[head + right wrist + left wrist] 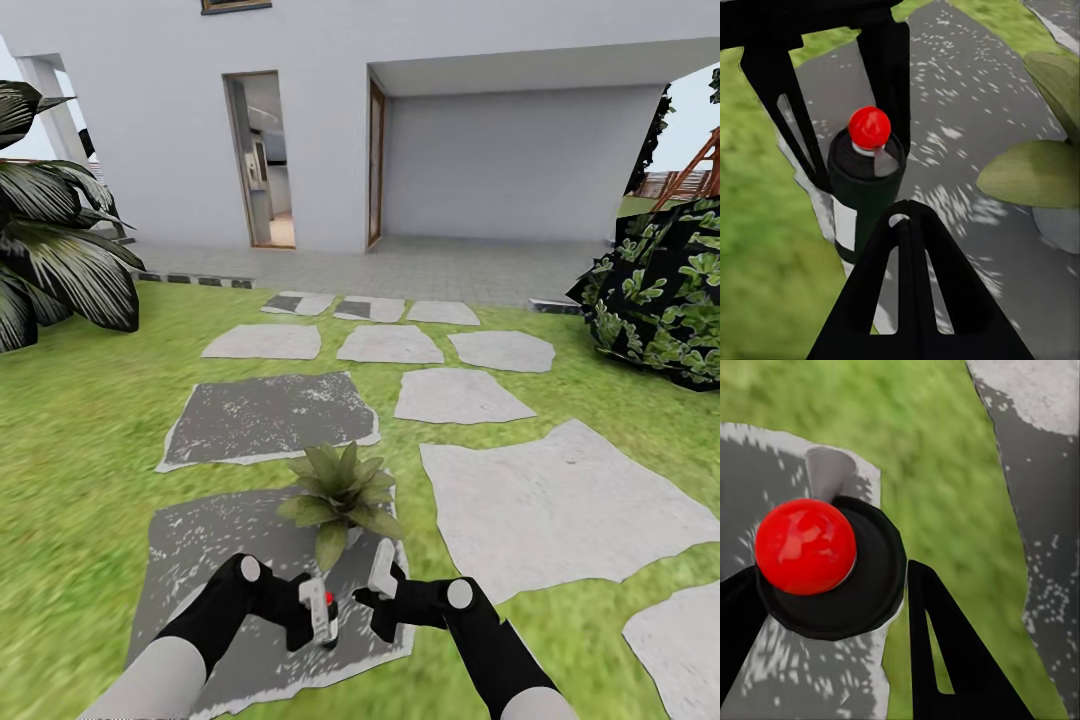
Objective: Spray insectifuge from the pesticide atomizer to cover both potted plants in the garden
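My left gripper (pixel 320 612) is shut on the pesticide atomizer (pixel 327 603), a dark bottle with a red top (pixel 805 546) and a pale label (pixel 844 225). In the left wrist view its black fingers (pixel 945 652) flank the bottle. One potted plant (pixel 340 493), a green rosette, stands on a dark stepping stone (pixel 200 560) just beyond both grippers; its leaves (pixel 1035 174) and grey pot (pixel 1061 226) lie close to the bottle. My right gripper (pixel 381 592) is beside the atomizer, shut with nothing in it. The second potted plant is out of view.
Pale stepping stones (pixel 540 500) cross the lawn toward the house patio (pixel 400 265) and a doorway (pixel 262 160). A dark broad-leaved plant (pixel 50 250) stands at the left, a large shrub (pixel 670 300) at the right. Grass lies on both sides.
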Available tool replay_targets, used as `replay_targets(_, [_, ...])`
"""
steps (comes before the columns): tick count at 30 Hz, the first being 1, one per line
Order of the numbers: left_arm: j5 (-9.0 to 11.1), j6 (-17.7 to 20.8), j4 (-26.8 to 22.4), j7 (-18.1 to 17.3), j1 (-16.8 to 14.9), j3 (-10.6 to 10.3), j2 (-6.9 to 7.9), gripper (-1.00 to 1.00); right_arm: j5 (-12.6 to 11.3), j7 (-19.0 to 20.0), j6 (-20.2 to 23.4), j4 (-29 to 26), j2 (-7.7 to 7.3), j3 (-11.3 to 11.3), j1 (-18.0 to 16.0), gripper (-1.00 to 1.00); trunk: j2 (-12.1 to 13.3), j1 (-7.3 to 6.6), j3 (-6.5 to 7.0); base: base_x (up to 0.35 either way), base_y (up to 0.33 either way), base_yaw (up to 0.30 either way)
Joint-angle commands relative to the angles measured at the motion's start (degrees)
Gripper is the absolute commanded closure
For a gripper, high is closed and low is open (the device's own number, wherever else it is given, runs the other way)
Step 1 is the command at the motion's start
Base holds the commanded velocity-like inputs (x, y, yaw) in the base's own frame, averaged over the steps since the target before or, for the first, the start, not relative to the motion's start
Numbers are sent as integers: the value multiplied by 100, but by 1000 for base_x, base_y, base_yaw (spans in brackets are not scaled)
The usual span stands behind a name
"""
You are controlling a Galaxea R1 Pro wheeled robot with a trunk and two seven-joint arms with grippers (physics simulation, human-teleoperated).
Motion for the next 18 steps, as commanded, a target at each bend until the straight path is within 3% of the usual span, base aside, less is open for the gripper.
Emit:
replay_targets(1, [-14,-38,-7,-15,-6,3,-2,100,54,13,-40,-9,4,-13,-5,100,-2,-1,-5,0,0,0])
replay_targets(4, [32,-38,-8,-16,-12,3,-8,100,54,10,-43,-7,4,-13,-2,100,-2,-1,-5,0,0,0])
replay_targets(13, [41,-46,0,-17,-5,11,-250,100,54,7,-44,-15,4,-13,-7,100,-2,-1,-5,0,0,0])
replay_targets(18, [53,-49,-1,-17,-5,11,-274,100,54,6,-45,-20,4,-13,-2,100,-2,-1,-5,0,0,0])
